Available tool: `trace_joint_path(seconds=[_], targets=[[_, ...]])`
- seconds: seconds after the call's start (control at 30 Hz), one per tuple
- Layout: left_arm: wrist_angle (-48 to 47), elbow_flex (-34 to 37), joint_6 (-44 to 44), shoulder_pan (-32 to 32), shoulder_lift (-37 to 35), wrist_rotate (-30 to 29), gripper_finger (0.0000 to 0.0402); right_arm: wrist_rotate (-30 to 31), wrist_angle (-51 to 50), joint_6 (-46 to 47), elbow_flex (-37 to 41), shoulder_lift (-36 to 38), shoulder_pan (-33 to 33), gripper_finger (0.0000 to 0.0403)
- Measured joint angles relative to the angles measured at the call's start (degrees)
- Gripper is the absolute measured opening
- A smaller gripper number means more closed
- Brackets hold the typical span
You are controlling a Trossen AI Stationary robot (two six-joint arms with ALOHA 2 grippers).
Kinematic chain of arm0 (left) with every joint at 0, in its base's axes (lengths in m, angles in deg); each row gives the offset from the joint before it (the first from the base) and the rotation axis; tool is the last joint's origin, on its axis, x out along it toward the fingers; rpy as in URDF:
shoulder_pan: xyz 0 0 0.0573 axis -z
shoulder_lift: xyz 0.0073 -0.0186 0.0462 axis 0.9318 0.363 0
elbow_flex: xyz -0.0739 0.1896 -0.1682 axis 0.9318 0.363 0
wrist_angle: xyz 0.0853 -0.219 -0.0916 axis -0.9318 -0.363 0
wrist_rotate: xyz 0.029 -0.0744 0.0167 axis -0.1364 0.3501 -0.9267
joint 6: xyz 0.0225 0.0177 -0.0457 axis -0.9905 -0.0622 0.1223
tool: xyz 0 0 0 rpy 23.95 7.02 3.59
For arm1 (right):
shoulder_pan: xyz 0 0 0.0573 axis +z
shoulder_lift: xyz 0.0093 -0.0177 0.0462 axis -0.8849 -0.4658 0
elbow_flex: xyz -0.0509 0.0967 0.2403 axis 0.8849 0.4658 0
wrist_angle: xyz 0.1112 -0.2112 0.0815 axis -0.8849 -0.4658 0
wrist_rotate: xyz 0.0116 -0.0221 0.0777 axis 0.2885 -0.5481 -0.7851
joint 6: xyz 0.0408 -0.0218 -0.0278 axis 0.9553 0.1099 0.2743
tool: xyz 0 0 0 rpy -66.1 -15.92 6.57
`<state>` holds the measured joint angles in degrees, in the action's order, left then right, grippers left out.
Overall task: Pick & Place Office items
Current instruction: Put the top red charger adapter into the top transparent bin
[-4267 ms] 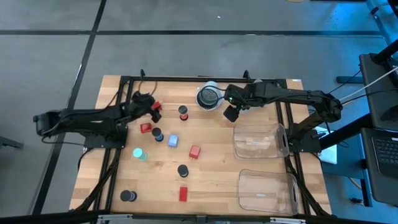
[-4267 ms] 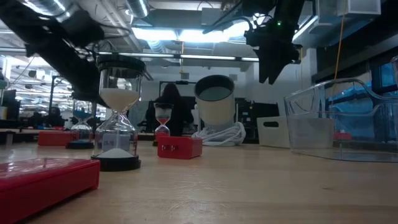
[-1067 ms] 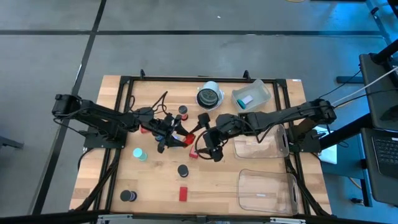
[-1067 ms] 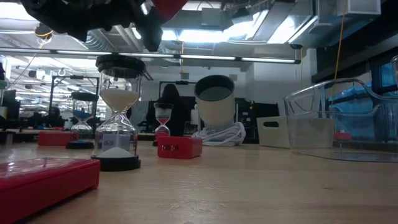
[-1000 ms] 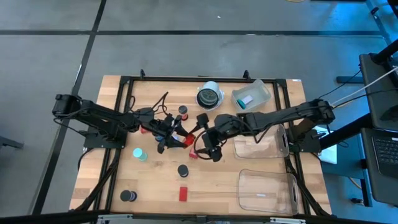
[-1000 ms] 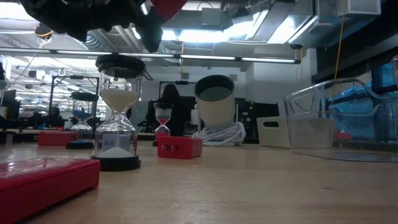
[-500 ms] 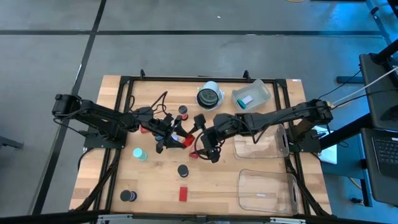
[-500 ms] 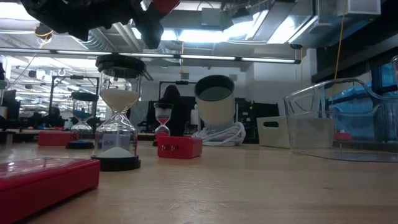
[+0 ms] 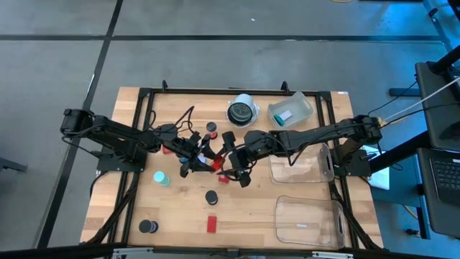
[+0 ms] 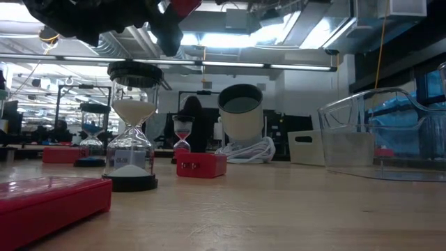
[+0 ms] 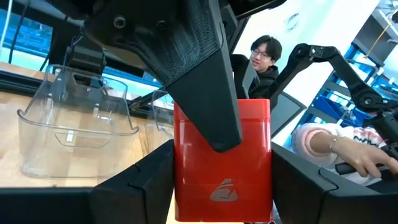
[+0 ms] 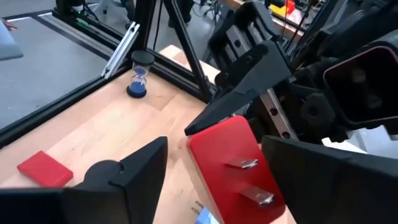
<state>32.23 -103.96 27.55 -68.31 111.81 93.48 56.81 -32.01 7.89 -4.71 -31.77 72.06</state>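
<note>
A red block [image 11: 222, 155] with two metal prongs [image 12: 249, 180] on one face hangs in the air over the middle of the table. My left gripper [image 9: 206, 160] is shut on it, reaching in from the table's left. My right gripper [image 9: 229, 165] comes from the right. Its fingers [image 12: 146, 165] stand on either side of the block's free end, with a gap showing at one side. On the table lie another red block [image 9: 212, 224], black-capped hourglasses [image 9: 211, 196], a teal piece [image 9: 162, 178] and a small red hourglass [image 9: 210, 128]. My left gripper pinches the red block by two opposite sides [image 11: 181, 180] between its two fingers. The fingers lie about level and come from the table's left. The block is lifted clear of the table and sticks out past the fingertips toward my right gripper.
A clear bin [image 9: 291, 109] holding a pale blue piece stands at the far edge beside a round white-and-dark bowl-like thing [image 9: 242, 112]. Two more clear bins [image 9: 298, 162] [image 9: 309, 219] line the right side. In the low view an hourglass [image 10: 130, 132] and red blocks [image 10: 201, 165] stand near.
My right gripper has moved toward the table's left and turned a long way, so that its fingers now stand around the red block's free end. My left gripper has kept the block still in the air.
</note>
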Motion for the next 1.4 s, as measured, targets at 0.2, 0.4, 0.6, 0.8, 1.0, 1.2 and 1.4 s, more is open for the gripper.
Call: trace_joint_path(seconds=[0.2,0.4,0.6,0.8,1.0,1.2,1.4], targets=[[0.2,-0.1,0.3,0.0,0.0,1.0,0.0212,-1.3,0.3,1.1,0.0,-0.2,-0.7,0.0222],[-1.1,-2.1,1.3,0.0,0.0,6.2,0.0212,-4.0,1.8,-2.1,0.0,-0.2,-0.9,0.0163],[-1.2,-2.4,2.5,-0.2,0.0,7.2,0.0212,-7.8,2.3,-4.9,0.0,-0.2,-1.0,0.0133],[-0.4,-2.4,2.1,-0.2,0.0,6.8,0.0222,-7.9,2.7,-5.2,0.0,-0.1,-0.8,0.0133],[0.9,-2.6,1.6,-1.8,-0.2,5.3,0.0264,-7.4,1.6,-0.4,0.1,-0.1,-0.9,0.0124],[1.2,-4.2,2.6,-5.4,-0.6,4.5,0.0284,-6.7,-4.3,4.9,0.2,0.8,-2.3,0.0124],[-0.5,-4.6,1.9,-12.3,-2.3,5.3,0.0283,3.6,-22.4,16.1,0.2,8.4,-3.0,0.0124]])
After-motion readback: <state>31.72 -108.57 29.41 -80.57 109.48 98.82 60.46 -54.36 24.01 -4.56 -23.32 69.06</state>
